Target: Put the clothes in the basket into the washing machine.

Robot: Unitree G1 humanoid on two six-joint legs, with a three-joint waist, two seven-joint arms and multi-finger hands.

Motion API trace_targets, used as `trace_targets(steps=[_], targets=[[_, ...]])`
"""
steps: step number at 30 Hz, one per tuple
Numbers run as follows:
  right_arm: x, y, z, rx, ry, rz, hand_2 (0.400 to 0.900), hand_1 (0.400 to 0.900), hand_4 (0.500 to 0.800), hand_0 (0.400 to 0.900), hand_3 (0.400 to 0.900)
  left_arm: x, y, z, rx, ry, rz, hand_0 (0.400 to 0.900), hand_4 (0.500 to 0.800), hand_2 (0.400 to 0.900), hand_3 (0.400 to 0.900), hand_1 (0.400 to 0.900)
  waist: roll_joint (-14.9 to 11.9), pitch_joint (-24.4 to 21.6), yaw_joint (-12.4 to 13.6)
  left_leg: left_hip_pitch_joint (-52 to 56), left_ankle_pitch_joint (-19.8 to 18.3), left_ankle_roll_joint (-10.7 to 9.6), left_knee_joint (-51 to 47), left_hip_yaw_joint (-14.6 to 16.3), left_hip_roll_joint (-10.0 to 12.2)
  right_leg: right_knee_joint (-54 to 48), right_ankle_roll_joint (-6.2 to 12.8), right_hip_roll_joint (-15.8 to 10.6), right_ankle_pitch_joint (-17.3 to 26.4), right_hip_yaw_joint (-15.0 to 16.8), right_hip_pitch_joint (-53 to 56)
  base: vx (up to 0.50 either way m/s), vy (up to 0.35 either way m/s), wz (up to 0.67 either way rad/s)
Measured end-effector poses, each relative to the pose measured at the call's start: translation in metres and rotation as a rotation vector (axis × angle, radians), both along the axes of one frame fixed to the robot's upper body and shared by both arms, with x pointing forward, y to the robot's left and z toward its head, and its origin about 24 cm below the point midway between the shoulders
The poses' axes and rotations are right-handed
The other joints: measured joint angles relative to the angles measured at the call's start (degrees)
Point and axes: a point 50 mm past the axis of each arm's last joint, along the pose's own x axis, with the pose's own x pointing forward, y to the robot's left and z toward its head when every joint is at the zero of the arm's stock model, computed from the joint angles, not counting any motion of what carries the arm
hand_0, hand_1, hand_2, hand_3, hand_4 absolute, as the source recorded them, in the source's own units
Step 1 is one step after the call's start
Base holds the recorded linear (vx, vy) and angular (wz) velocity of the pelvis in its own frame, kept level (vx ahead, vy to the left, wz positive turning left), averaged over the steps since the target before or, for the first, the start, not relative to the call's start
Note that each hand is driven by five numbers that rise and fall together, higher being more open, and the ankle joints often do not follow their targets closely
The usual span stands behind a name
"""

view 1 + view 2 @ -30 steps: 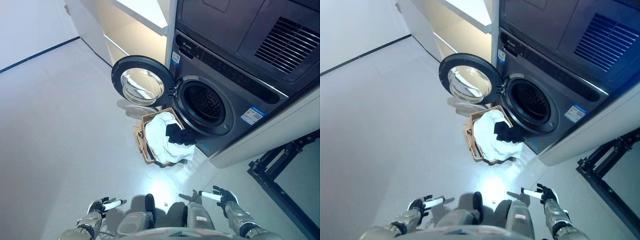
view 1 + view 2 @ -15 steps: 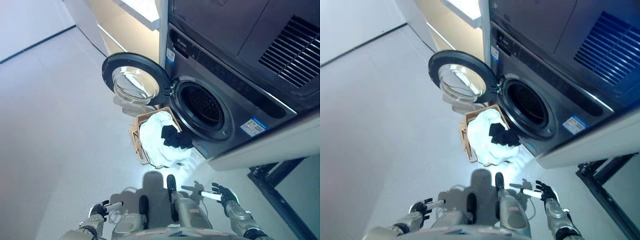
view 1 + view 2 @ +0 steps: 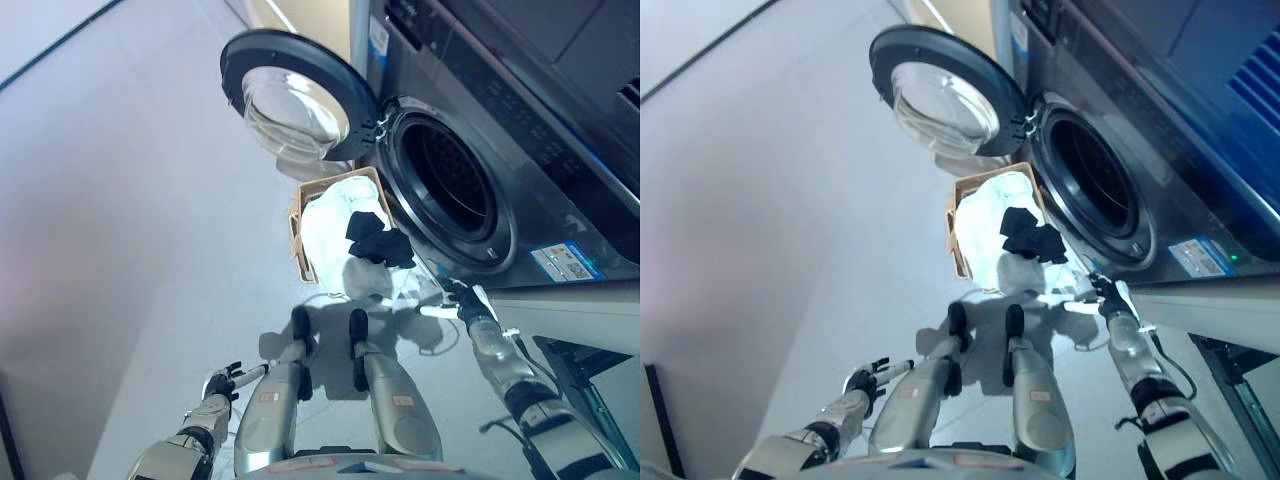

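Note:
A tan basket (image 3: 298,243) stands on the floor just below the washing machine's round opening (image 3: 450,190). White clothes (image 3: 330,225) fill it, and a black garment (image 3: 380,240) lies on top at the machine side. White cloth spills over the basket's near corner. The machine's door (image 3: 295,100) is swung wide open to the left. My right hand (image 3: 465,300) is stretched out at the basket's near right corner, open, fingers pointing at the spilled white cloth. My left hand (image 3: 225,382) hangs low at the lower left, open, holding nothing.
The grey washing machine front (image 3: 540,170) fills the right side, with a pale counter edge (image 3: 570,300) beside it. A black metal frame (image 3: 590,370) stands at the lower right. Bare floor stretches to the left of the basket.
The whole view has shifted forward and down towards the machine. My right hand has reached forward from near my body to the basket's near right corner. My left hand has stayed low.

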Motion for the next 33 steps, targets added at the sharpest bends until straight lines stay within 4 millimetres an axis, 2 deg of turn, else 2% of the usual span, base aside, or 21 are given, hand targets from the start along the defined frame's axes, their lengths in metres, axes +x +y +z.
trace_targets(steps=[3,5,7,9,10,13,19,22,27,33], targets=[[0.020,0.006,0.015,-0.042,-0.041,0.032,0.900,0.900,0.800,0.900,0.900,0.006,-0.002,0.003,0.016,-0.023,-0.027,0.900,0.800,0.900,0.900,0.900,0.4,0.4,0.7,-0.5,0.9,1.5,0.3,-0.3,0.3,2.3,0.49,1.3,-0.7,1.5,-2.8,0.06,0.209,-0.32],[0.037,0.006,0.031,-0.075,-0.084,0.032,0.900,0.900,0.800,0.900,0.900,0.021,-0.004,0.010,0.030,-0.072,-0.041,0.900,0.800,0.900,0.900,0.900,0.2,1.4,1.3,-4.6,1.9,2.7,2.9,0.1,0.0,5.2,1.10,0.9,-1.1,2.8,-7.2,0.07,0.203,-0.27],[0.046,0.003,0.040,-0.101,-0.094,0.020,0.900,0.900,0.800,0.900,0.900,0.036,-0.005,0.018,0.040,-0.119,-0.056,0.900,0.800,0.900,0.900,0.900,0.7,2.9,2.0,-6.5,4.5,4.2,4.2,0.9,-0.1,7.1,1.97,0.9,-1.6,3.6,-9.5,0.08,0.180,-0.14],[0.054,0.005,0.045,-0.131,-0.092,0.035,0.900,0.900,0.800,0.900,0.900,0.043,-0.005,0.022,0.050,-0.140,-0.076,0.900,0.800,0.900,0.900,0.900,0.8,3.4,2.6,-8.6,7.1,6.0,5.9,1.5,-0.1,8.7,2.93,1.0,-2.3,4.5,-11.8,0.05,0.143,-0.03],[0.058,0.006,0.050,-0.155,-0.100,0.043,0.900,0.900,0.800,0.900,0.900,0.046,-0.005,0.024,0.050,-0.155,-0.073,0.900,0.800,0.900,0.900,0.900,0.7,3.5,2.8,-10.2,7.3,8.0,7.1,1.6,-0.4,9.7,3.40,0.7,-2.6,4.8,-13.2,0.02,0.123,0.00],[0.077,0.004,0.074,-0.223,-0.138,0.040,0.900,0.900,0.800,0.900,0.900,0.064,-0.005,0.035,0.063,-0.211,-0.067,0.900,0.800,0.900,0.900,0.900,0.6,3.7,3.1,-15.7,6.4,9.9,11.1,1.6,-1.7,14.0,4.61,-0.3,-3.6,6.6,-18.7,0.00,0.086,0.06],[0.116,0.012,0.148,-0.389,-0.332,0.037,0.900,0.900,0.800,0.900,0.900,0.088,-0.002,0.054,0.085,-0.299,-0.051,0.900,0.800,0.900,0.900,0.900,-0.3,5.1,3.8,-24.1,3.7,10.8,19.9,1.2,-2.6,20.5,5.91,-1.1,-5.7,8.5,-25.6,0.02,0.048,0.04],[0.126,0.015,0.175,-0.442,-0.420,0.021,0.900,0.900,0.800,0.900,0.900,0.091,-0.003,0.057,0.086,-0.314,-0.037,0.900,0.800,0.900,0.900,0.900,-0.8,5.4,3.8,-26.6,3.2,10.9,22.4,1.3,-2.8,22.8,6.33,-1.4,-6.0,8.7,-28.1,0.02,0.008,0.11],[0.130,0.007,0.202,-0.499,-0.466,-0.011,0.900,0.900,0.800,0.900,0.900,0.103,-0.006,0.068,0.067,-0.385,-0.051,0.900,0.800,0.900,0.900,0.900,-1.1,5.5,4.2,-34.4,1.7,11.4,29.3,1.3,-2.9,29.0,6.03,-1.9,-7.7,8.8,-35.3,0.00,-0.029,0.16],[0.126,-0.002,0.199,-0.492,-0.448,-0.043,0.900,0.900,0.800,0.900,0.900,0.110,-0.005,0.078,0.043,-0.434,-0.028,0.900,0.800,0.900,0.900,0.900,-1.4,5.6,4.7,-44.9,-1.7,11.3,41.4,1.3,-2.9,40.9,5.16,-2.8,-11.1,8.6,-45.6,-0.02,-0.059,0.22]])
